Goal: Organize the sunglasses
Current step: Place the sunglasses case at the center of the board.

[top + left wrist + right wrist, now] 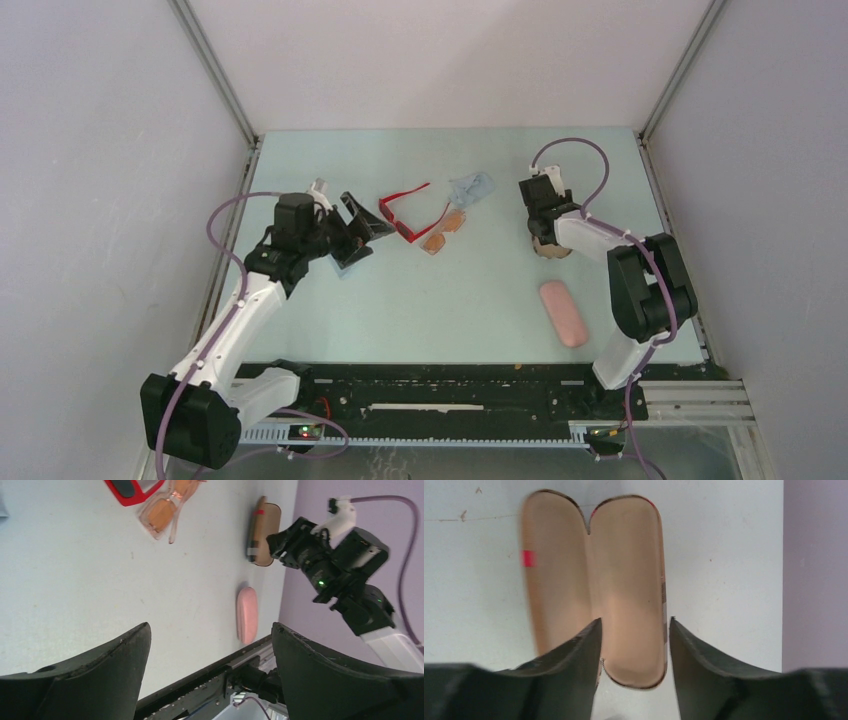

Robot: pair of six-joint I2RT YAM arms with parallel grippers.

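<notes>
The bright red plastic-framed sunglasses (405, 212) and the slim sunglasses with orange-tinted lenses (446, 228) lie side by side on the pale green table (450, 320), touching or nearly so, in the stretch between the two hands. The left hand (358, 232) hangs with its fingers spread wide and nothing between them. The red pair lies just beyond its fingertips, ahead and towards its right. The red pair's front bar lies crosswise to that reach and its temples are unfolded, pointing away from the hand. The orange-lensed pair lies on the far side of the red one from this hand. Its long axis is slanted, and it sits roughly midway between the two hands. The right hand (634, 622) has its fingers parted to a middling gap and holds nothing that can be made out. It hovers over the near end of the open oblong case with tan lining and plaid edge (624, 570). The case's long axis runs straight ahead of that hand. Whether the fingers touch the case's shell cannot be told. Both pairs lie well off to this hand's left. The closed pink oblong case (563, 313) lies behind it, towards the arm bases. The left hand looks better placed for the red pair, and whichever pair goes first has to travel sideways to the open case and be turned to match its long axis.
</notes>
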